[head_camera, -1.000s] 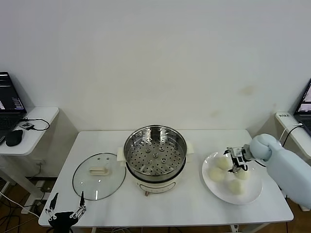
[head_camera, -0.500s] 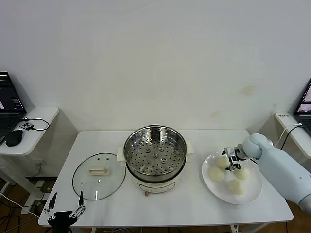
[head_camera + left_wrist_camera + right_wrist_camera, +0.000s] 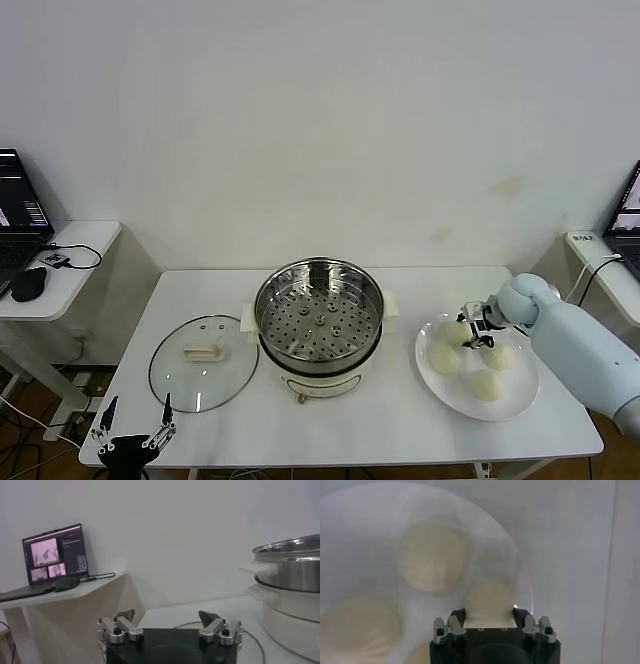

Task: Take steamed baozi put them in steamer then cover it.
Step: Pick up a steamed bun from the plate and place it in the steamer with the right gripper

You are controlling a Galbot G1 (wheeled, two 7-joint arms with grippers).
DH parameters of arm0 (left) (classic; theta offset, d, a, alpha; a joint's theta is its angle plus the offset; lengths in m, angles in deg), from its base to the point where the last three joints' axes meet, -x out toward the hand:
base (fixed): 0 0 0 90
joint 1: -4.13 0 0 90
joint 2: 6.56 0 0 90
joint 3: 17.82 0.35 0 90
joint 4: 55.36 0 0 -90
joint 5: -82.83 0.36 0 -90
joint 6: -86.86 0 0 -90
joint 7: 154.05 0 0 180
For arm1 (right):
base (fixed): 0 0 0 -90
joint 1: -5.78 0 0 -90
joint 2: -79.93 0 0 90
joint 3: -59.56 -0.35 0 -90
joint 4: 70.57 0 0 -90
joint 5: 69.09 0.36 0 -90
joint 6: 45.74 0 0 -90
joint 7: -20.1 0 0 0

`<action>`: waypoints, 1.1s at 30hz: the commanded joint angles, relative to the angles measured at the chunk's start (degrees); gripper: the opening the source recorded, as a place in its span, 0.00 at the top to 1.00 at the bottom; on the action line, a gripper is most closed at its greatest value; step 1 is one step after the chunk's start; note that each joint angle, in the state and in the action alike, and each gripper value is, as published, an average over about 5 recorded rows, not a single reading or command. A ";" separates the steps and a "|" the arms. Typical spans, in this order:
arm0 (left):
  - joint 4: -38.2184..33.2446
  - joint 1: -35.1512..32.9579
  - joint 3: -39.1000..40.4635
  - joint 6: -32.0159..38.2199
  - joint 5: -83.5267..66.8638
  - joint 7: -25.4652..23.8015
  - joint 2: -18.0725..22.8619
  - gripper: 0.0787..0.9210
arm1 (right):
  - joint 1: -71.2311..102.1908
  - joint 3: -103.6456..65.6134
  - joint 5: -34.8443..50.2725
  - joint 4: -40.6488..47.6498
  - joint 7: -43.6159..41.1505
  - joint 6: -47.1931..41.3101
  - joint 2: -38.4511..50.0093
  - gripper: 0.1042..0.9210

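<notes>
Left gripper (image 3: 133, 432) hangs low by the table's (image 3: 390, 420) near edge, prongs spread. Glass cover (image 3: 203, 362) lies flat beside the perforated steel steamer (image 3: 319, 318). Right gripper (image 3: 489, 612) pinches one smooth round baozi (image 3: 489, 600) on the white plate (image 3: 520, 395).

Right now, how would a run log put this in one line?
right gripper: closing on baozi on plate | left gripper: open, parked | steamer: empty | cover: off

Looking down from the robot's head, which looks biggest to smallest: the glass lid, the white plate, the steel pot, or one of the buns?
1. Steel pot and white plate: much alike across, too close to rank.
2. Glass lid: slightly smaller.
3. Bun: by far the smallest.
</notes>
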 commanded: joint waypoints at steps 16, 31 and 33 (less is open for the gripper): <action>-0.27 0.39 0.51 0.48 -1.63 0.00 -2.01 0.12 | -40.16 27.85 29.18 -12.99 -0.15 -3.18 5.80 0.35; -0.49 1.02 0.57 0.81 -2.55 -0.48 -2.42 0.12 | -49.72 42.40 37.39 -10.43 4.56 2.55 -18.70 0.34; -0.55 0.94 0.61 0.94 -2.16 -0.52 -2.31 0.12 | -48.62 43.82 36.91 -10.28 4.76 3.62 -20.82 0.34</action>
